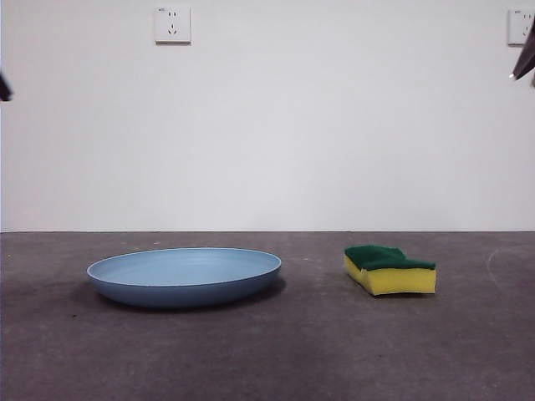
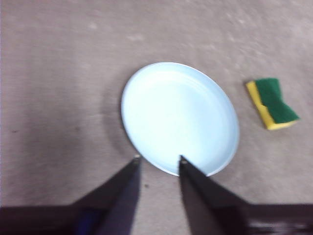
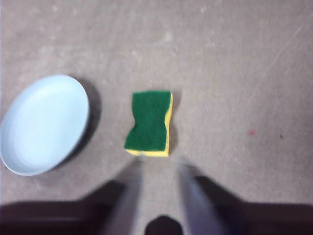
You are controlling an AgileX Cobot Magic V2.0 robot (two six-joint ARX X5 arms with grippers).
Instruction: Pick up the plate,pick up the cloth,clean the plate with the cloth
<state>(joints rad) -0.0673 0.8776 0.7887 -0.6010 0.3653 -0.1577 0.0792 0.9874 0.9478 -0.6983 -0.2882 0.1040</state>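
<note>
On the grey table (image 1: 276,359), the plate (image 1: 184,276) sits flat and right way up, light blue and empty, with the cloth (image 1: 389,270), really a yellow sponge with a green scouring face on top, lying well apart from it on the same surface. Nothing is lifted yet, so this looks like the very start: the reach for the plate.

The left gripper (image 2: 157,158) hangs above the plate's rim, jaws spread and empty, one tip over the rim and the other over the inside of the plate. That is a promising line-up. To do this well, it probably needs to come down so one jaw slips under the shallow rim and the other lands inside, then pinch the edge firmly; a smooth plastic rim lying flat could easily skid away if the jaw only nudges it.

The right gripper (image 3: 159,164) hovers high over the sponge, centred just short of its near end. Its jaws are smeared by blur, yet a clear gap shows between them and nothing sits in it. In the front view both arms show only as dark tips at the top corners, high above the table.
</note>
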